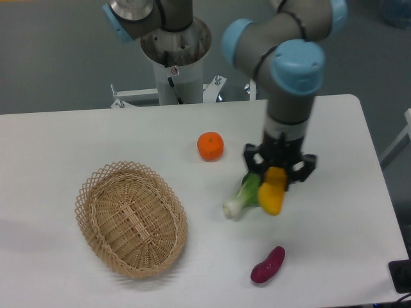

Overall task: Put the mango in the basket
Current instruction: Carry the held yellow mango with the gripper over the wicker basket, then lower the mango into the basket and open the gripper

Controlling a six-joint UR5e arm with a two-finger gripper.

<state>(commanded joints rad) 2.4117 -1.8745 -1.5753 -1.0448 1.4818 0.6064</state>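
We see the claw (276, 174) closed on the mango (272, 191), held above the bench (334, 218) toward its right edge. The basket (131, 218) sits near the front-left corner, well apart

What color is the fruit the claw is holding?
The mango in the claw is yellow, shading to orange on top, seen in the fixed camera view.
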